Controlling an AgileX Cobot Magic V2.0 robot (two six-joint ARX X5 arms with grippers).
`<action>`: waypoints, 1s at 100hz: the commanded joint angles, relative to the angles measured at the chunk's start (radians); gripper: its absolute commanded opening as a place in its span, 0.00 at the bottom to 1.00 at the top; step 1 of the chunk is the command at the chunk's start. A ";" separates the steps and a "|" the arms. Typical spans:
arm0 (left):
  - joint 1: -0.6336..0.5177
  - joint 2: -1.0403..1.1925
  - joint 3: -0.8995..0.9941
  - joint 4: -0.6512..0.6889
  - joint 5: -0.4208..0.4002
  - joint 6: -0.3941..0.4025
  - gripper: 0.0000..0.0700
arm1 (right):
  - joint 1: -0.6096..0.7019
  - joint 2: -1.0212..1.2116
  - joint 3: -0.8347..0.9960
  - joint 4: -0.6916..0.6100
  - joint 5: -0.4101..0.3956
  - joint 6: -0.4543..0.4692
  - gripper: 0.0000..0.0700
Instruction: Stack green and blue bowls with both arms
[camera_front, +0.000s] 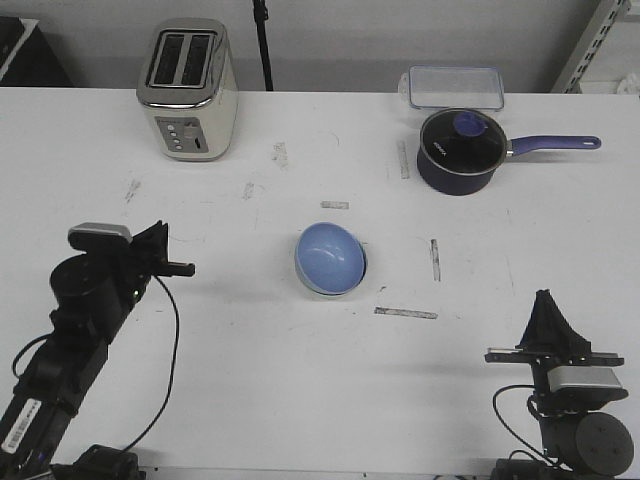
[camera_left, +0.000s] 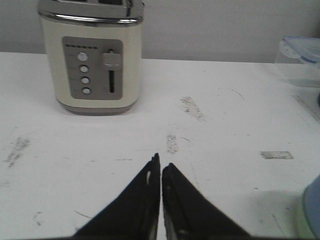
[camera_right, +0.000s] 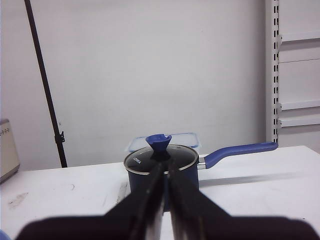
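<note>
The light blue bowl (camera_front: 331, 257) sits at the middle of the table, tilted, nested in the pale green bowl, of which only a thin rim (camera_front: 303, 276) shows. Both appear at the edge of the left wrist view, blue (camera_left: 314, 205) above green (camera_left: 302, 222). My left gripper (camera_front: 186, 267) is shut and empty, high over the table to the left of the bowls; its jaws are together in the left wrist view (camera_left: 161, 162). My right gripper (camera_front: 547, 298) is shut and empty near the front right, well apart from the bowls, pointing at the saucepan in the right wrist view (camera_right: 166, 167).
A cream toaster (camera_front: 188, 88) stands at the back left, also in the left wrist view (camera_left: 92, 60). A dark navy saucepan (camera_front: 458, 152) with lid and blue handle sits at the back right, a clear plastic container (camera_front: 455, 87) behind it. Tape marks (camera_front: 405, 313) lie on the table.
</note>
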 joint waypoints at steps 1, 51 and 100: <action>0.023 -0.045 -0.039 0.046 0.000 0.069 0.00 | 0.001 0.000 0.003 0.013 0.000 0.009 0.01; 0.094 -0.414 -0.340 0.197 0.000 0.069 0.00 | 0.001 0.000 0.003 0.013 0.000 0.009 0.01; 0.094 -0.615 -0.339 0.136 0.000 0.069 0.00 | 0.001 0.000 0.003 0.013 0.000 0.009 0.01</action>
